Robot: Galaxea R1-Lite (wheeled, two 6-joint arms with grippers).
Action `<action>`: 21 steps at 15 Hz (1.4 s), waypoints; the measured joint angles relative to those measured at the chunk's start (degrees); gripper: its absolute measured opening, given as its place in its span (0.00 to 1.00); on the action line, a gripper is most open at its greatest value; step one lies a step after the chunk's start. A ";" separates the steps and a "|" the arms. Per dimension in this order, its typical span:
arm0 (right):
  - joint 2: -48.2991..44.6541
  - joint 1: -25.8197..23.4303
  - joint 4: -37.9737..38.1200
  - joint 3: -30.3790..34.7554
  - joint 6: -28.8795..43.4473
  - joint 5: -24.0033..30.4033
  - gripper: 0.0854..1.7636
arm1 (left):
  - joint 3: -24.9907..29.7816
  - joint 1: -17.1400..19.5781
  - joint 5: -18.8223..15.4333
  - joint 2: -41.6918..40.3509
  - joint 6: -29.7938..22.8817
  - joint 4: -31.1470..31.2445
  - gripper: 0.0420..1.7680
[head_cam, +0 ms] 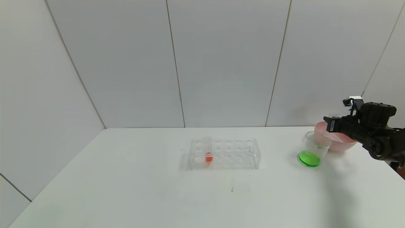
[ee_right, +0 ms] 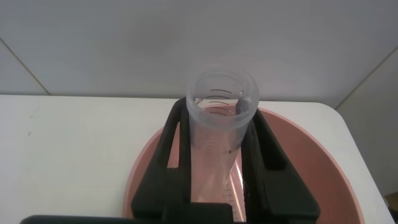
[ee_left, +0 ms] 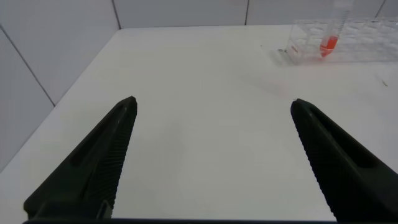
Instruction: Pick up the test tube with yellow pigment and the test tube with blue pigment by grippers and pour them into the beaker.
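While your right gripper (head_cam: 332, 124) hangs over the pink bowl (head_cam: 340, 144) at the far right of the table (head_cam: 158, 190), it is opening to let go of one clear test tube (ee_right: 221, 118); that tube looks empty, so you cannot tell from its contents whether it was the yellow or the blue one. The tube's open mouth points up in the right wrist view, with the bowl's pink inside showing below it.

One beaker (head_cam: 311, 152) stands just beside the bowl, on its left, and holds green liquid at the bottom. One clear tube rack (head_cam: 224, 154) sits near the middle of the table, well apart from the beaker. It carries one upright test tube with red liquid (head_cam: 208, 152) in a hole toward its left end.

Your left gripper (ee_left: 211, 162) is outside the head view; its own camera shows its two fingers (ee_left: 93, 162) spread wide over bare table, grasping nothing.

Count: two test tubes, one beaker, one bowl, one rack.
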 joint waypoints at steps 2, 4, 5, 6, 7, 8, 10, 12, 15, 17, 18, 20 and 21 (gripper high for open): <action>0.26 0.00 0.22 -0.52 0.00 0.55 0.36 | 0.00 0.00 0.00 0.00 0.02 -0.02 1.00; 0.39 0.06 -0.06 -1.33 0.05 0.59 0.50 | 0.00 0.00 -0.02 0.00 0.00 0.00 1.00; 0.39 0.13 -0.11 -1.68 0.10 0.55 0.55 | 0.00 0.00 0.00 0.00 -0.01 0.00 1.00; 0.35 0.26 0.07 -2.06 0.11 0.52 0.60 | 0.00 0.00 0.00 0.00 0.00 -0.02 1.00; 0.26 0.39 0.44 -2.62 0.11 0.44 0.65 | 0.00 0.00 0.00 0.00 0.00 -0.02 1.00; 0.11 0.63 0.68 -3.33 0.11 0.41 0.69 | 0.00 0.00 -0.02 0.00 0.00 -0.02 1.00; -0.74 1.68 1.37 -4.27 0.11 0.24 0.75 | 0.00 0.00 -0.02 0.00 -0.01 0.00 1.00; -2.90 3.12 3.12 -4.19 0.65 0.15 0.80 | 0.00 0.00 0.00 0.00 0.00 -0.02 1.00; -8.57 5.77 3.80 -0.91 3.30 0.11 0.85 | 0.00 0.00 -0.02 0.00 -0.01 0.00 1.00; -14.14 7.58 3.50 4.00 3.82 0.24 0.88 | 0.00 0.00 -0.02 0.00 0.02 -0.02 1.00; -17.20 8.30 3.33 6.75 3.93 0.28 0.89 | 0.00 0.00 0.00 0.00 0.02 0.00 1.00; -24.22 9.51 3.12 13.01 4.06 0.30 0.91 | 0.00 0.00 0.00 0.00 0.00 -0.02 1.00; -27.84 9.95 3.06 16.04 4.06 0.33 0.91 | 0.00 0.00 0.00 0.00 0.00 0.00 1.00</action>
